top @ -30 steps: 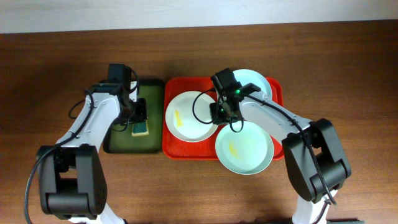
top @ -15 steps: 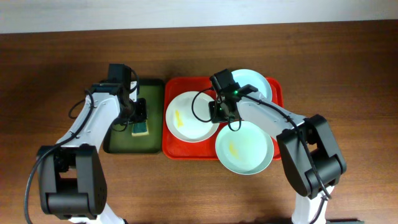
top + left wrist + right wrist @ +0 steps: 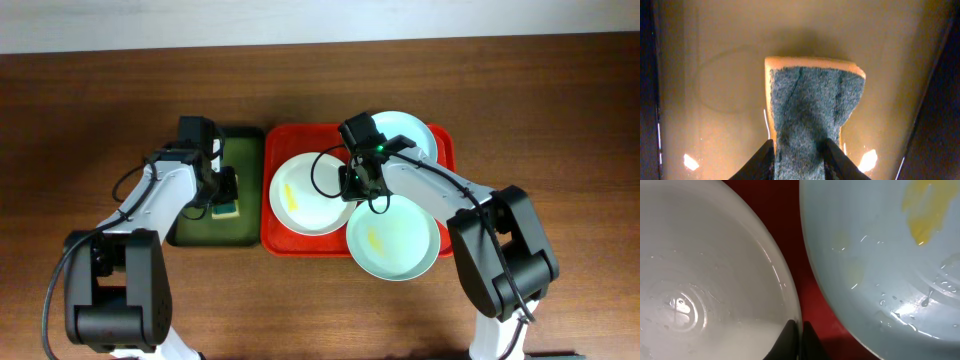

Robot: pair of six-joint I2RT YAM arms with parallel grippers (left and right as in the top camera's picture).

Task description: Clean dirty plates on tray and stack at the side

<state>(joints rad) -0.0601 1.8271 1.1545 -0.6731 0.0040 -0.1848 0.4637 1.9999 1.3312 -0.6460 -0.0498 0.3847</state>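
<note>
The red-orange tray (image 3: 282, 238) holds three plates. The white plate (image 3: 300, 200) with a yellow smear lies at its left, the pale blue plate (image 3: 412, 132) at the back right, the pale green plate (image 3: 400, 245) at the front right, overhanging the rim. My right gripper (image 3: 352, 183) is shut on the white plate's right rim (image 3: 790, 305); the pale blue plate (image 3: 875, 255) with its yellow smear lies beside it. My left gripper (image 3: 226, 192) is shut on a yellow sponge with a green scouring face (image 3: 810, 110) over the dark green tray.
The narrow dark green tray (image 3: 200, 230) lies left of the red-orange tray; its wet floor (image 3: 715, 75) shows in the left wrist view. Bare brown tabletop (image 3: 560, 150) surrounds both trays.
The white plate has shifted slightly to the right and forward in my right gripper. My left gripper with the sponge has lowered a little toward the dark green tray.
</note>
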